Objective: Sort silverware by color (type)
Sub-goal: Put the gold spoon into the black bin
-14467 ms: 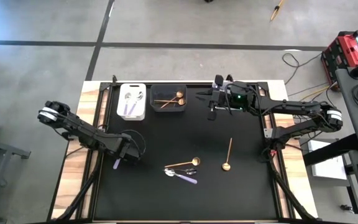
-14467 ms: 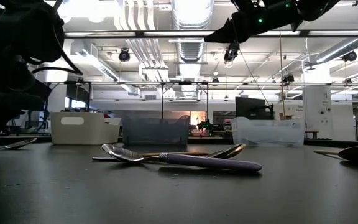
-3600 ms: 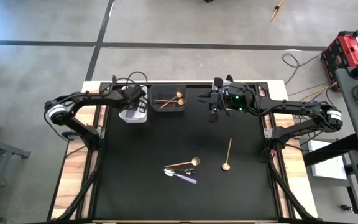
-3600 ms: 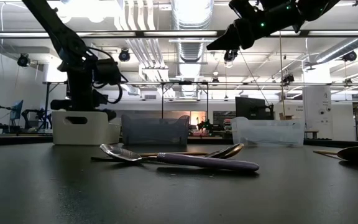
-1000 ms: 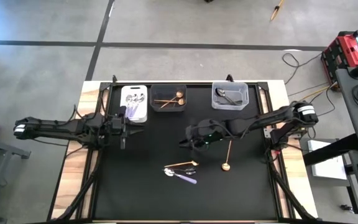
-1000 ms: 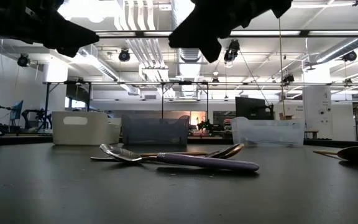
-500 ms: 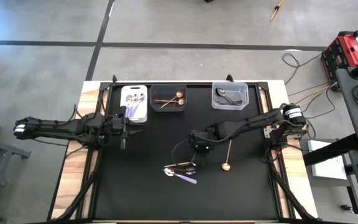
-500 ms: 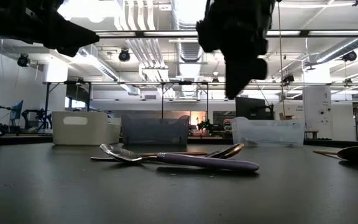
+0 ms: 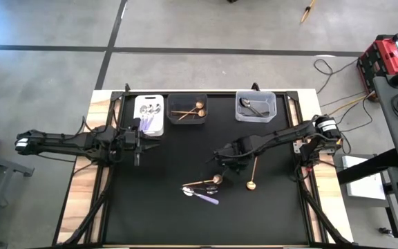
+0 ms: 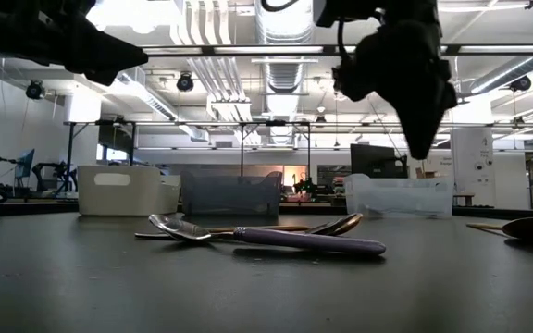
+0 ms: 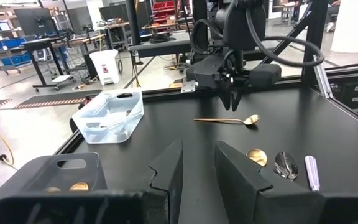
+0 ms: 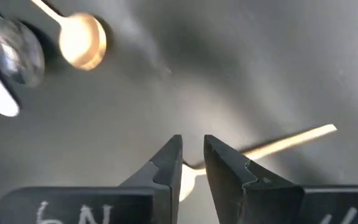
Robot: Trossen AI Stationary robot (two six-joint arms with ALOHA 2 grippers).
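Your right gripper (image 9: 235, 164) hangs above the mat, fingers a narrow gap apart and holding nothing. Directly under its tips is bare mat; a lone gold spoon (image 12: 272, 146) lies a little to the right. Off to one side of the claw sits the small pile: another gold spoon (image 9: 206, 181) crossing a lilac-handled spoon (image 10: 294, 240). Your left gripper (image 9: 137, 140) waits near the white bin (image 9: 148, 115), fingers slightly parted, empty.

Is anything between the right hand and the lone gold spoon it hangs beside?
Nothing visible. The right hand hangs just to the left of the gold spoon, its fingers slightly apart and empty, with only bare black table beneath. The spoon pile lies apart, to one side.
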